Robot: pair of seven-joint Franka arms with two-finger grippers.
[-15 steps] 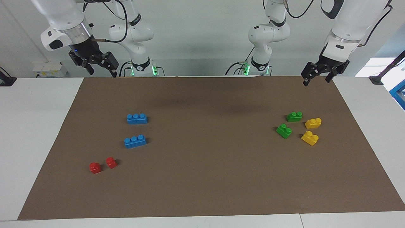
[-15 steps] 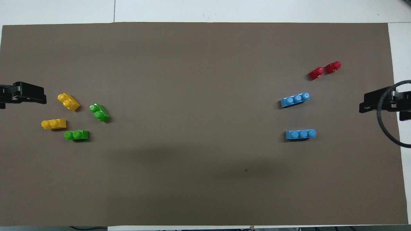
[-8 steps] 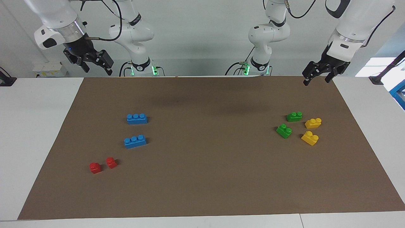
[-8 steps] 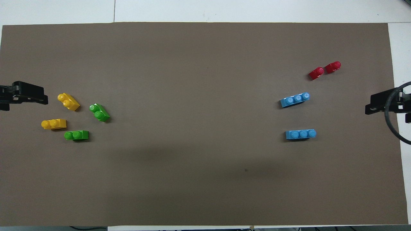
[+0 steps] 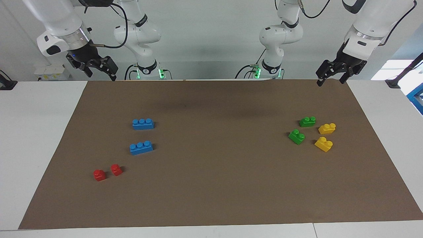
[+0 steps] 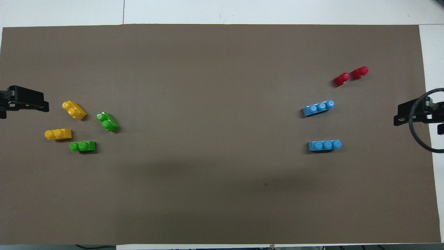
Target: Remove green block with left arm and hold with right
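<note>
Two green blocks lie on the brown mat toward the left arm's end: one (image 5: 307, 121) (image 6: 82, 146) nearer to the robots, the other (image 5: 296, 136) (image 6: 107, 122) farther. My left gripper (image 5: 330, 82) (image 6: 26, 103) hangs open and empty in the air over the mat's edge at that end, apart from both blocks. My right gripper (image 5: 100, 75) (image 6: 412, 113), with its wire loop, hangs open and empty over the mat's edge at the right arm's end.
Two yellow blocks (image 5: 327, 128) (image 5: 324, 144) lie beside the green ones. Two blue three-stud bricks (image 5: 142, 124) (image 5: 141, 147) and two small red blocks (image 5: 99, 175) (image 5: 116, 169) lie toward the right arm's end. The brown mat (image 5: 214, 185) covers the white table.
My right gripper has drawn back toward its end of the table. My left gripper has risen slightly. No block has moved.
</note>
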